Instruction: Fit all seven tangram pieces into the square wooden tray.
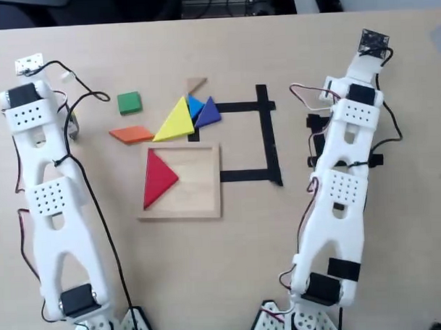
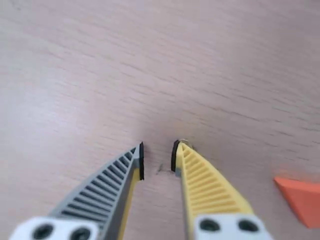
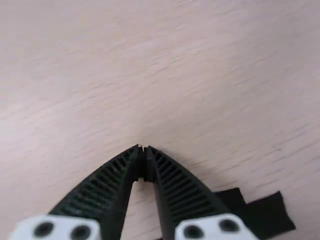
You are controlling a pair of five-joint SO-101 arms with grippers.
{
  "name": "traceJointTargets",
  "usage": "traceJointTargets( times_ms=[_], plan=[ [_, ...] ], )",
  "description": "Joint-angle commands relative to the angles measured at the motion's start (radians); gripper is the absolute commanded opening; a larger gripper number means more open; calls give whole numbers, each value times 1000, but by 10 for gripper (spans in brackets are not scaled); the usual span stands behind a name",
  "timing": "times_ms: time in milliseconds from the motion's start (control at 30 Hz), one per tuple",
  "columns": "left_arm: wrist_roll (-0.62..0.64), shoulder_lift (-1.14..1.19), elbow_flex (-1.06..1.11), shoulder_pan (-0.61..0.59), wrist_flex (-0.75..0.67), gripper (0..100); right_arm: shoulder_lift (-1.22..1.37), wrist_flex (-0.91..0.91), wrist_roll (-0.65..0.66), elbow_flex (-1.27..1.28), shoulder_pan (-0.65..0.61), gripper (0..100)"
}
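Seen from above, a square wooden tray (image 1: pixel 207 202) lies near the middle of a pale table (image 1: pixel 397 238), between 2 white robot arms. Of the 7 tangram pieces, 1 is in the tray: a red triangle (image 1: pixel 158 178) in its 9 o'clock half, with its longest side running 12 to 6 along that wall and its corner pointing to 3 o'clock. The other 6 lie on the table beyond the tray's 12 o'clock edge. A yellow triangle (image 1: pixel 175 122) has its longest side running 7 to 1 o'clock. Touching it at 2 o'clock are 2 smaller triangles, 1 light blue (image 1: pixel 195 106) and 1 dark blue (image 1: pixel 209 113). A tan triangle (image 1: pixel 196 84) sits farthest out at 12 o'clock. An orange parallelogram (image 1: pixel 131 134) lies at 11 o'clock, with its long axis running 9 to 3, and 1 green square (image 1: pixel 129 103) is beyond it. That makes 5 triangles, 1 square and 1 parallelogram. Black tape (image 1: pixel 265 127) outlines a square at the tray's 2 o'clock. The left gripper (image 2: pixel 157 160) is slightly parted over bare table and grips nothing. The right gripper (image 3: pixel 143 159) has its tips pressed together, empty.
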Motion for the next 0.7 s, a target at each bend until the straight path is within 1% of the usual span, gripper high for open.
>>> traceJointTargets(
  times_ms=[0,167,267,433,500,567,600,667],
  plan=[
    [9,-40,-30,25,-15,127,-76,15,-12,-47,14,11],
    [9,-35,-28,28,-21,127,-76,14,-14,-45,17,11],
    [14,-32,-28,18,-21,127,-70,-26,-12,-44,-20,11],
    [15,-31,-25,13,-15,127,16,-338,-2,-48,-126,11],
    [14,-31,-25,13,-14,127,28,-410,71,-48,-180,11],
    [14,-29,-25,13,-14,127,12,-408,170,-44,-242,11],
    [12,-29,-25,13,-14,127,-1,-393,192,-44,-270,11],
    [12,-25,-25,13,-14,127,-33,-358,153,-44,-304,11]
  ],
)
